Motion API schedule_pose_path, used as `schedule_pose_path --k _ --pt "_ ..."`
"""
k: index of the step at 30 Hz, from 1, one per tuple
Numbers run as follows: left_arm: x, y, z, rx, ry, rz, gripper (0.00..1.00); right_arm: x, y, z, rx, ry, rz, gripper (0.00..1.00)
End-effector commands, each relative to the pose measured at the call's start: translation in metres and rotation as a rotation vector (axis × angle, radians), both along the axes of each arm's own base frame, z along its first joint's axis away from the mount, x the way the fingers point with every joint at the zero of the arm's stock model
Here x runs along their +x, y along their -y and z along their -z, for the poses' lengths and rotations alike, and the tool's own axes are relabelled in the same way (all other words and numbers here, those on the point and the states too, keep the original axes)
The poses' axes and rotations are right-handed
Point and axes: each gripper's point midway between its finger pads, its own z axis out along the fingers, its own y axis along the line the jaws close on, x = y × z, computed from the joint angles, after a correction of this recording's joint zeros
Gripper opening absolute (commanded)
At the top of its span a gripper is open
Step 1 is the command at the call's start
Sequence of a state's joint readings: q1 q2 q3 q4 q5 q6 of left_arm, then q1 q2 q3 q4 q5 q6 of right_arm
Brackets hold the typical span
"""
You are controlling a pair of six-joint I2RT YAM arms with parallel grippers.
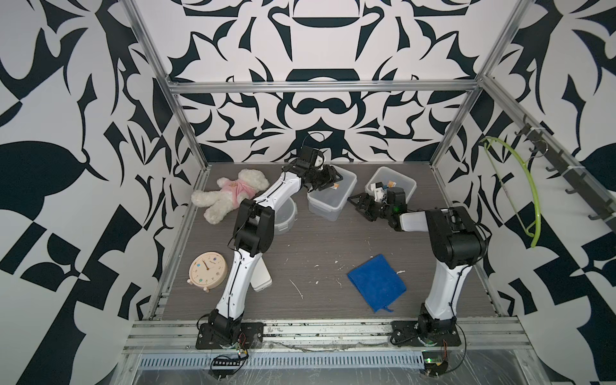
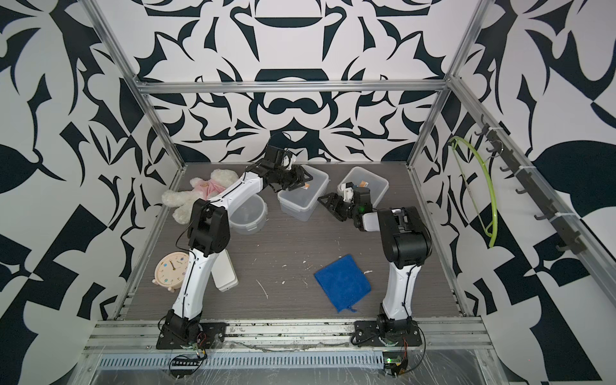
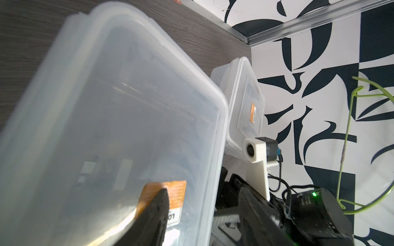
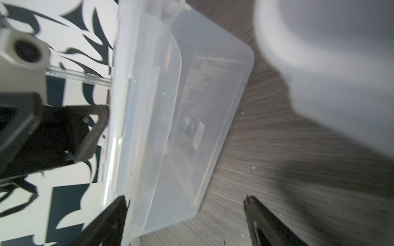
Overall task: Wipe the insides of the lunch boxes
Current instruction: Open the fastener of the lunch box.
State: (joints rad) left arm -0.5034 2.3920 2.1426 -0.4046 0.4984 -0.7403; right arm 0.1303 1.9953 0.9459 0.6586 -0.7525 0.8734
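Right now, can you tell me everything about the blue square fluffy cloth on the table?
The blue square cloth looks soft and fuzzy, like microfibre. It lies spread flat and turned cornerwise on the grey wood-grain table, toward the front. It is close to the lower white part of the right arm but apart from it. A small blue loop sticks out at its front corner. Nothing touches it but the table.

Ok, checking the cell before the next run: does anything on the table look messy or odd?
White flecks and streaks litter the grey wood-grain tabletop, mostly around the blue square cloth, like dried residue or scraps.
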Motion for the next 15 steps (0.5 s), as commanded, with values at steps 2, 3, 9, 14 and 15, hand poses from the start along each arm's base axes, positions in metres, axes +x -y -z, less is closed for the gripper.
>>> schedule_pose_path --k 2,3,9,14,15 --pt "-0.056 -0.035 0.157 0.313 -0.371 -0.024 0.57 0.015 -0.006 -0.061 0.228 0.241 -0.052 0.69" --pt "-0.056 -0.035 0.157 0.314 -0.372 -0.024 0.57 0.017 -0.005 -0.063 0.266 0.248 -0.053 0.65" --pt "-0.056 -0.036 0.158 0.319 -0.372 -0.023 0.57 0.018 -0.007 -0.069 0.319 0.293 -0.067 0.56" --pt "-0.057 -0.036 0.163 0.323 -0.383 -0.024 0.57 0.015 -0.007 -0.076 0.314 0.315 -0.068 0.65" --pt "-0.056 -0.036 0.164 0.322 -0.383 -0.026 0.57 0.017 -0.007 -0.075 0.32 0.306 -0.066 0.7"
